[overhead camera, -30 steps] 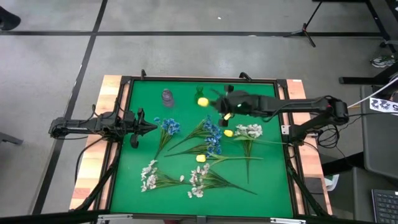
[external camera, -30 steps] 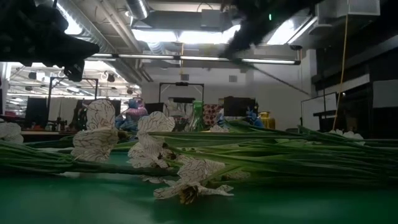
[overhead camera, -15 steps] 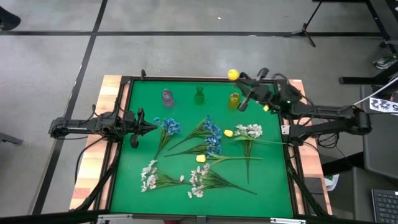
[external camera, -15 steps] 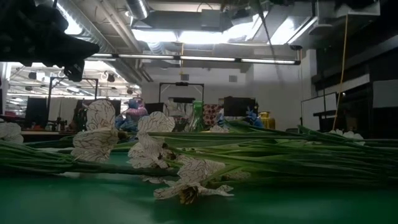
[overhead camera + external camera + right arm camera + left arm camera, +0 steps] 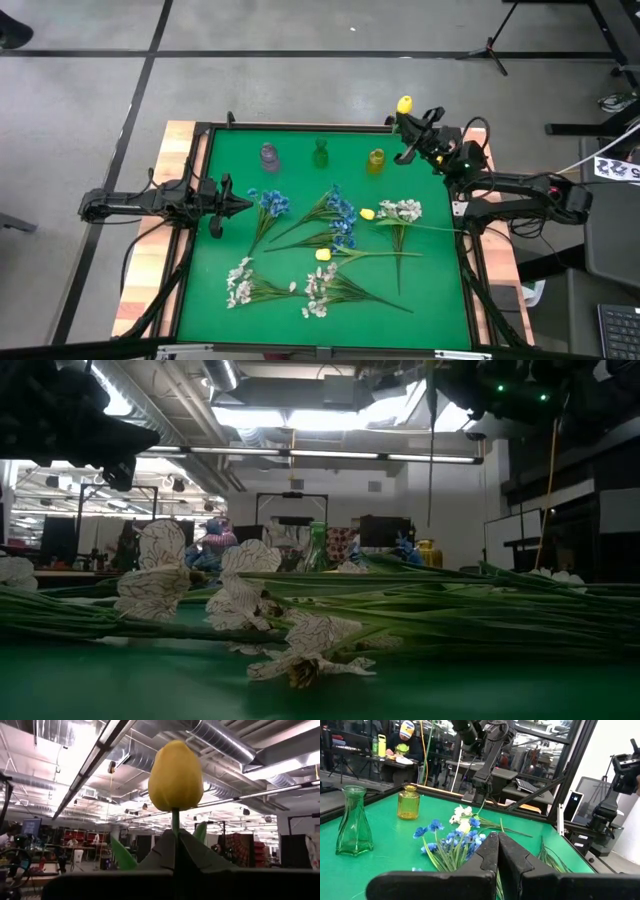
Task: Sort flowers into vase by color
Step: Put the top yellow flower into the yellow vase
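Observation:
My right gripper point(image 5: 409, 132) is raised over the table's far right corner and is shut on a yellow tulip-like flower, whose bud point(image 5: 404, 104) stands above the fingers. Three small vases stand along the far edge: light purple point(image 5: 270, 155), green point(image 5: 321, 153) and yellow point(image 5: 376, 160). Blue sprigs point(image 5: 342, 212), white sprays point(image 5: 240, 281) and two more yellow buds point(image 5: 367, 213) lie flat on the green mat point(image 5: 440, 290). My left gripper point(image 5: 237, 205) is shut and empty, low at the left, beside a blue sprig point(image 5: 272, 203). My right gripper pinches the yellow flower's thin green stem point(image 5: 175, 822) just below the bud point(image 5: 176, 775) between its two fingers point(image 5: 161, 851). The fingers point upward, with the bud upright above them. The flower is lifted clear, and its stem point(image 5: 430, 450) hangs straight down.
The mat has a raised dark frame point(image 5: 205, 200) on a wooden table. Long green stems point(image 5: 420, 610) lie crossed over the mat's middle and near part. The mat's strip between the vases and the lying flowers is bare green. A person sits at a desk in the room beyond point(image 5: 406, 740).
My right gripper has gone from above the table's middle toward the far right corner and up, carrying the yellow flower. It has tipped so that the bud now stands upright above the fingers. The other flowers lie as before.

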